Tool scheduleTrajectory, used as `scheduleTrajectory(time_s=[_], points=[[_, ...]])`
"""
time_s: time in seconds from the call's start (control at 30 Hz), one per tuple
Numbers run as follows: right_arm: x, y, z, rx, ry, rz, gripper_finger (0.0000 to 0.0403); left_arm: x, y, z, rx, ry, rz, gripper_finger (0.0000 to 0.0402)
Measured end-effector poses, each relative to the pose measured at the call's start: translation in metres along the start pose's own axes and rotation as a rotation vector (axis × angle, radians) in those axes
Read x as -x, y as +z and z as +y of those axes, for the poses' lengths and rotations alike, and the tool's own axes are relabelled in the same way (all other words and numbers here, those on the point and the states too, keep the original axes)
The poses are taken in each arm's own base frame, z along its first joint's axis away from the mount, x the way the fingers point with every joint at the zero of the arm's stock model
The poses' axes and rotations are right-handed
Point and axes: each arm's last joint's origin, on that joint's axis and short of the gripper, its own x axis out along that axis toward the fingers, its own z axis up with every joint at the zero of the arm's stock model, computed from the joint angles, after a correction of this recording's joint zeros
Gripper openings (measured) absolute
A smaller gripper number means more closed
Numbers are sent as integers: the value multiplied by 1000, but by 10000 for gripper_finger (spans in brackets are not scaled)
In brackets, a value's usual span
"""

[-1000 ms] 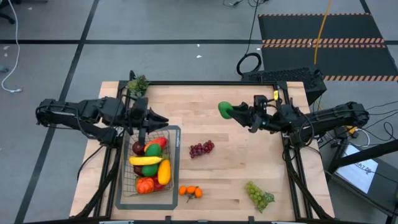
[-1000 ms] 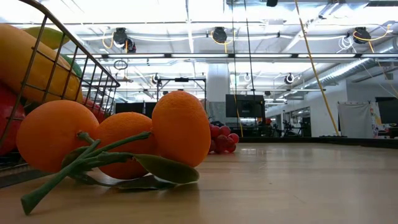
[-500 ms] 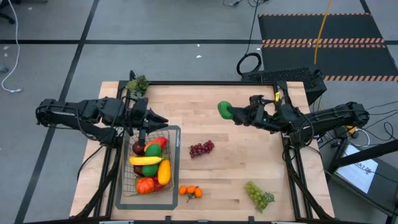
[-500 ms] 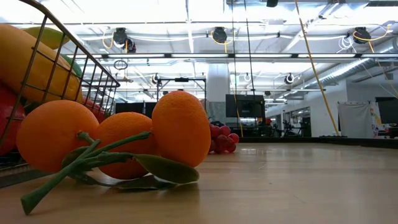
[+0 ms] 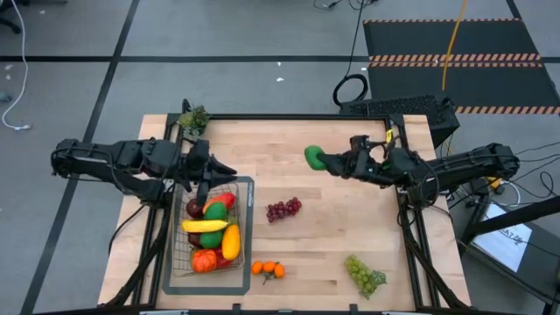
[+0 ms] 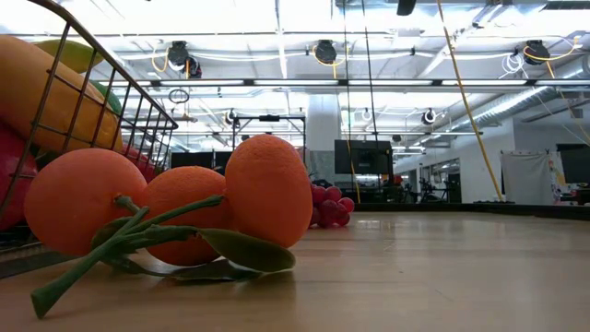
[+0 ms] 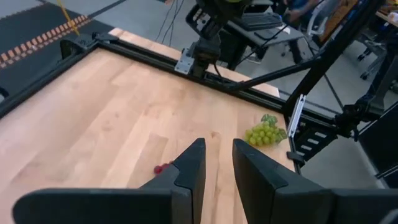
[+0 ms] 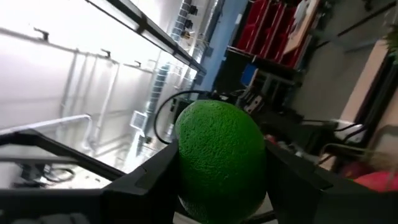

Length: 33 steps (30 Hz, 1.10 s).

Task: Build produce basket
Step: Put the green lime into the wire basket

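My right gripper point(image 5: 325, 160) is shut on a round green fruit point(image 5: 314, 156) and holds it high over the table's far middle; in the right wrist view the fruit point(image 8: 221, 158) fills the space between the fingers. The wire basket point(image 5: 239, 188) stands at the near left on a grey mat and holds several pieces of produce. My left gripper point(image 5: 226, 168) hovers over the basket's far rim, a narrow gap between its fingers point(image 7: 193, 168) and nothing in it. Purple grapes point(image 5: 283, 209), oranges point(image 5: 269, 269) and green grapes point(image 5: 364, 274) lie on the wood. My right gripper pinches the green fruit by its two opposite sides point(image 8: 186, 155) between its two fingers point(image 8: 149, 177). The fingers come from the table's right, roughly level. The fruit sticks out past the fingertips and is lifted clear of the table.
A small pot with a leafy sprig point(image 5: 194, 118) stands at the far left corner. In the low view the oranges point(image 6: 184, 212) lie beside the basket's wire wall point(image 6: 138, 111), with the purple grapes point(image 6: 330, 207) behind. Bare wood lies between the basket and the right arm.
My right gripper has rolled about its own axis while staying in place, and the green fruit has turned with it, still held clear of the table.
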Motion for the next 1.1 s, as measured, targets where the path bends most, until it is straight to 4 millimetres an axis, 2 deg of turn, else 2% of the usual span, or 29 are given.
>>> scheduleTrajectory(time_s=[0.27,0.73,0.97,1.1], points=[[0,-1,-2,215,-17,8,194,-1,0,0,27,6,0,81],[0,-1,-3,1024,-27,15,194,0,0,1,50,25,-11,81],[-1,2,-5,1312,-65,10,194,0,2,0,85,16,-30,81],[-2,7,-9,1381,-97,11,194,0,8,-3,121,-13,-92,81]])
